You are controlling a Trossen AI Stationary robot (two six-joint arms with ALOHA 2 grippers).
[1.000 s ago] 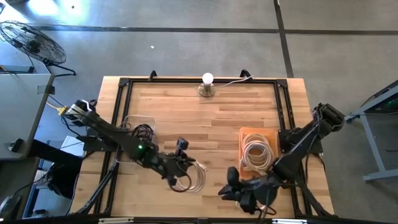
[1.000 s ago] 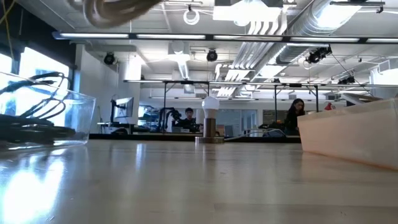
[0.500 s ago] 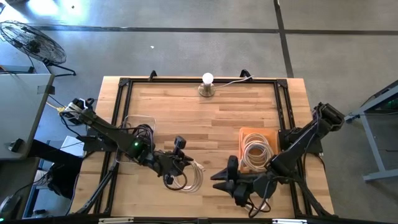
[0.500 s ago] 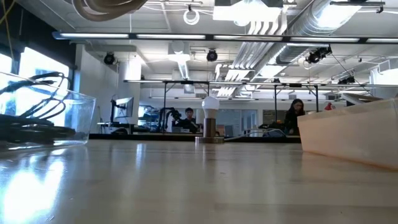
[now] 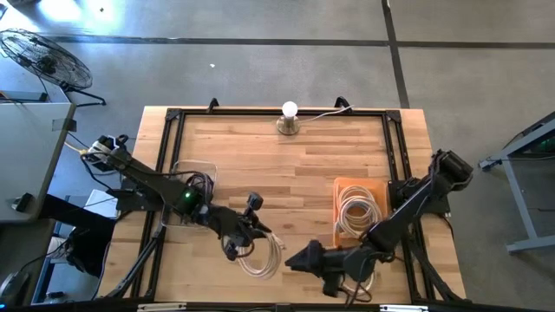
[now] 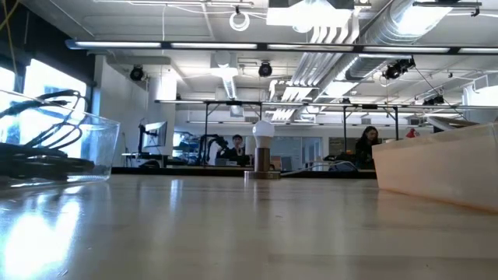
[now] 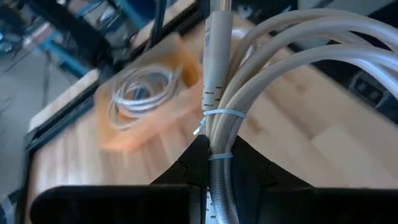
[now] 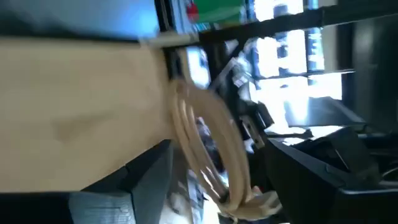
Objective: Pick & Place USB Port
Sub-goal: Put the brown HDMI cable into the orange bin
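Spanning the frame — pale wood table [image 6: 249, 233] — busy workshop behind.

Bare table [image 5: 295, 182] lies mid-board; clear bin [image 5: 192, 173], orange tray [image 5: 345, 185] and lamp [image 5: 289, 119] flank it.

Two dark jointed arms, the left arm [image 5: 165, 186] showing a small green light.

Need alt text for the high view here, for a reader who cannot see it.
Seen from above, the left pincer holds a coiled white cable over the wooden table, while the right pincer, open, points at the coil from beside it. An orange tray at right holds another coil; a clear bin of dark cables sits at left.
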